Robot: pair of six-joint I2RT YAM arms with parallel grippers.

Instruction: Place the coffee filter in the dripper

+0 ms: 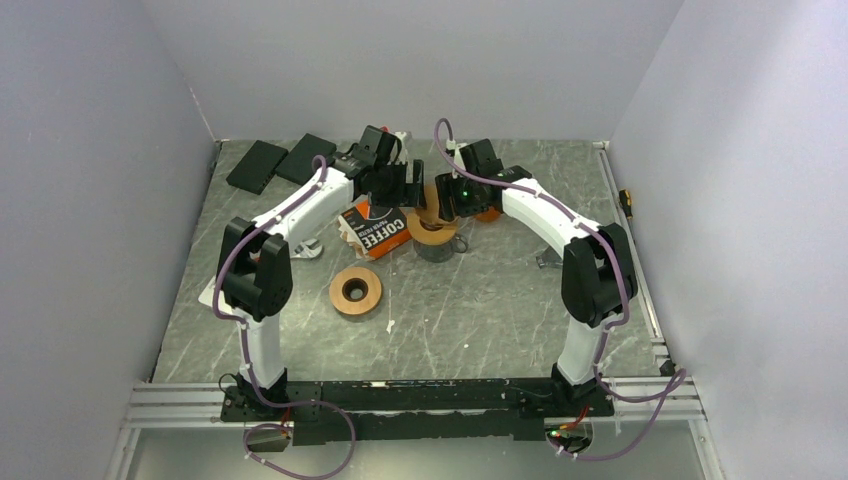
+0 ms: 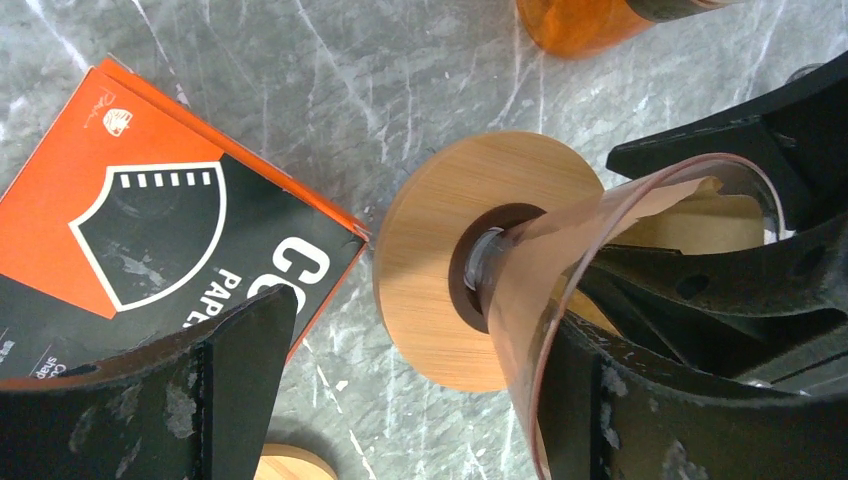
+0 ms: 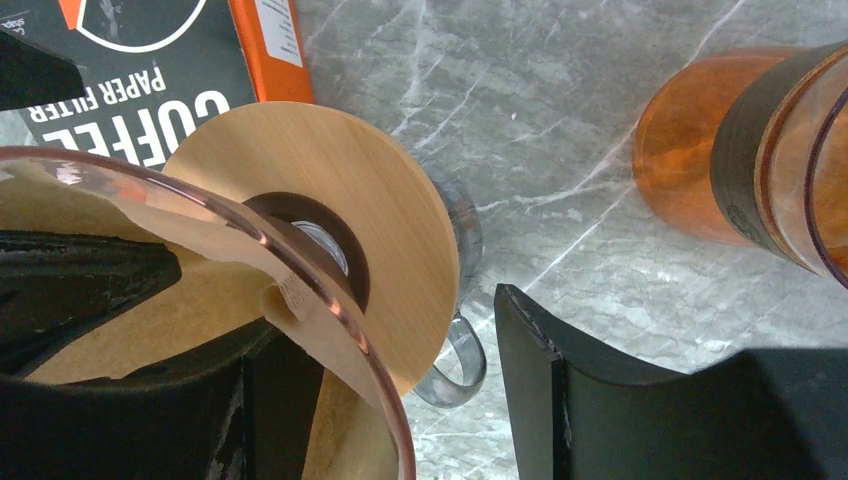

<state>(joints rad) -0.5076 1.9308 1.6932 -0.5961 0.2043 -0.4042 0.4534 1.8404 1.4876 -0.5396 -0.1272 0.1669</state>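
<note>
The filter (image 3: 190,310) lies inside the dripper (image 3: 330,190), at the far middle of the surface (image 3: 560,150). The left claw (image 2: 415,340) stands wide open and the right claw part open, and both hold nothing. Each straddles the glass rim, probably to press the paper flat.

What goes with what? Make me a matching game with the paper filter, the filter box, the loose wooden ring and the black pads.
Things:
1. paper filter
2. filter box
3. loose wooden ring
4. black pads

Where or what colour:
a. far left corner of the table
b. inside the glass dripper
c. orange and black
d. alone, nearest the arm bases

Pairs: 1-b, 2-c, 3-d, 4-a
</note>
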